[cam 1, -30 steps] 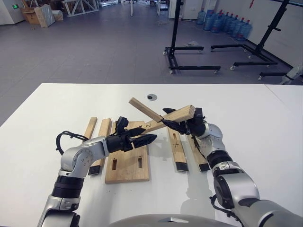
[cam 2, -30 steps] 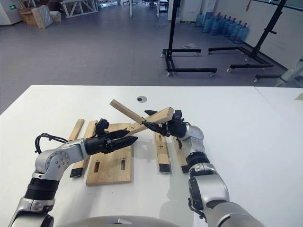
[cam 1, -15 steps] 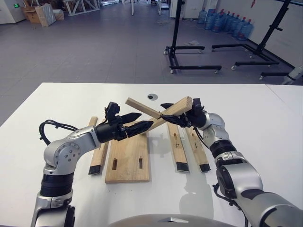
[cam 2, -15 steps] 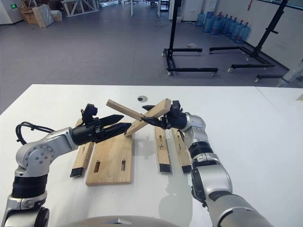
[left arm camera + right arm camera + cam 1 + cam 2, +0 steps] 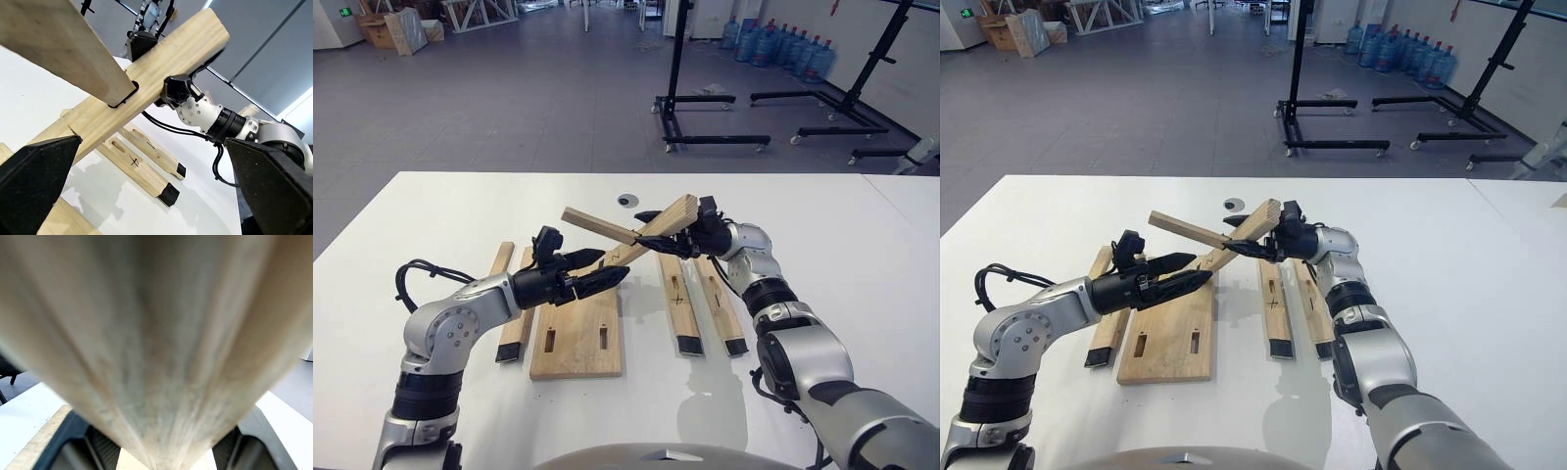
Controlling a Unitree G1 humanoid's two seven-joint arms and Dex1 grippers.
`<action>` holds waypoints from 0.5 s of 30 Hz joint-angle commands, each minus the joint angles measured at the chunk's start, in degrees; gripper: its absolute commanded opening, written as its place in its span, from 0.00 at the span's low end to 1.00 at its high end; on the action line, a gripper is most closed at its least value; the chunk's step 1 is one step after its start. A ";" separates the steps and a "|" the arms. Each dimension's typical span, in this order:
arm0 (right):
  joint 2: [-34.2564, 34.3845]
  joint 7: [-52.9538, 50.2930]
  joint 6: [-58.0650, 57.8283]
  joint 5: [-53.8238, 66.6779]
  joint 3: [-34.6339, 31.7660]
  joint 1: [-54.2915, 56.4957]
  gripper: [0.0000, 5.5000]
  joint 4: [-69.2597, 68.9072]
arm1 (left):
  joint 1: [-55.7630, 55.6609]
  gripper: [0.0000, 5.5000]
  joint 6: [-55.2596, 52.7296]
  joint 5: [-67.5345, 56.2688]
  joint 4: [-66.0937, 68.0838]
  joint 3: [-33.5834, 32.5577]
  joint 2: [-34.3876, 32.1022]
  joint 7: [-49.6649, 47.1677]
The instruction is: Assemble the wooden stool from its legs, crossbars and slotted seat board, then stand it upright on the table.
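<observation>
Leg (image 5: 679, 212) partly hides clamped right pincer (image 5: 653, 235).

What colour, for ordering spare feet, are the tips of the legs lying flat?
Black leg tips; clearest in the left eye view.

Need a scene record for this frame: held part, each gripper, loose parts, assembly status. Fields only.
held part: raised leg with crossbar through its slot, tilted over the seat board
right gripper: fingers shut on the raised leg near its upper end
left gripper: fingers open either side of the leg's lower end; contact unclear
seat board: flat on the table, slots empty
loose parts: two legs right of the board; one more leg and a thinner bar to its left
status: stool not assembled
</observation>
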State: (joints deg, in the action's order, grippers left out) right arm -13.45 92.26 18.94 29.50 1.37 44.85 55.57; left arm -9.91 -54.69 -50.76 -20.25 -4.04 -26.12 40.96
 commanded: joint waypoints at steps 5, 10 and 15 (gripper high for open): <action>-0.71 0.24 1.24 -0.75 0.93 1.30 0.38 1.31 | 1.91 0.98 2.96 1.09 1.47 -5.08 -10.68 8.13; -1.82 0.24 -0.02 0.77 0.35 2.76 0.38 1.11 | 3.11 0.98 3.40 1.14 0.92 -4.23 -9.25 7.18; -1.79 0.24 0.58 0.61 0.43 2.82 0.38 2.00 | 3.15 0.98 3.63 1.09 0.87 -4.23 -8.68 6.48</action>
State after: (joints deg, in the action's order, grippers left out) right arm -14.80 92.26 18.89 30.17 2.03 45.99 57.21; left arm -7.10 -51.67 -50.13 -18.97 -8.64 -34.68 47.97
